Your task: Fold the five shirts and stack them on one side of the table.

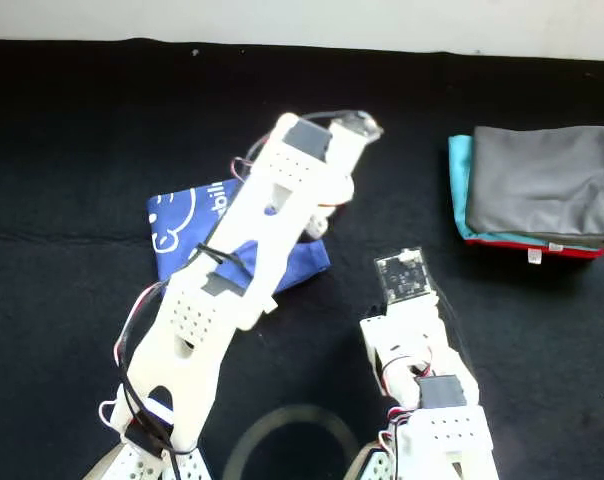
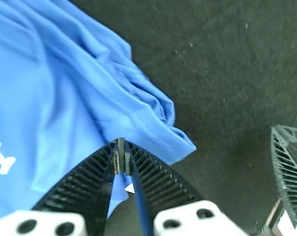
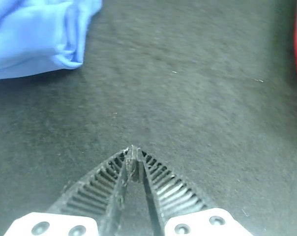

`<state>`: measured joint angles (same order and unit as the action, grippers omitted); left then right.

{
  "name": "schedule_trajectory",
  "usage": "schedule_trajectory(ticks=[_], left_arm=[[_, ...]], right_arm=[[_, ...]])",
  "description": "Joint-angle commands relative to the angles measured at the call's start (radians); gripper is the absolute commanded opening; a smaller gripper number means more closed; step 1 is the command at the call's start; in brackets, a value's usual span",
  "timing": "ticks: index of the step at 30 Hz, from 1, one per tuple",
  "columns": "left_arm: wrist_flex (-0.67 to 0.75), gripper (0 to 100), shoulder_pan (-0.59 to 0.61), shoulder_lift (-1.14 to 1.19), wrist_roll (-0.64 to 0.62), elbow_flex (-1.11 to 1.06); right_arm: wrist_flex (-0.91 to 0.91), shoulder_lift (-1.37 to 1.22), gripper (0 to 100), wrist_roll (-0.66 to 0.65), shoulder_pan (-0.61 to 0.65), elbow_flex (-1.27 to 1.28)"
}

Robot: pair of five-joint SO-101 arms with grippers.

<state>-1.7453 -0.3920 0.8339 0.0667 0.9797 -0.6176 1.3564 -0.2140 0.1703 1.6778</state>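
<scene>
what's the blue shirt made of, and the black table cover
The blue shirt looks like thin, smooth synthetic knit with slight sheen; it drapes in soft folds and has a stitched hem. The table cover: matte, felt-like black cloth, probably; fine fuzzy texture with pale lint specks.

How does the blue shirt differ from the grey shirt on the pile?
The blue shirt lies alone, one edge rumpled; the grey shirt tops a stack, flat and neat. The blue shirt carries white print; the grey shirt looks plain. Both lie folded on the black table.
</scene>
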Motion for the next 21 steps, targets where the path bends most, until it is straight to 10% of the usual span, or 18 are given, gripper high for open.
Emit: schedule_trajectory(ticks=[1, 13, 21], left_arm=[[-0.009, 1, 0.071, -0.015, -0.002, 0.073], [-0.018, 1, 0.28, -0.015, -0.003, -0.116], [-0.017, 1, 0.177, -0.01, -0.003, -0.197]], right_arm=[[0.015, 0.018, 0.7, 0.055, -0.088, 0.042], [0.019, 0.018, 0.7, 0.199, -0.188, 0.022], [0.019, 0.018, 0.7, 0.199, -0.188, 0.024]])
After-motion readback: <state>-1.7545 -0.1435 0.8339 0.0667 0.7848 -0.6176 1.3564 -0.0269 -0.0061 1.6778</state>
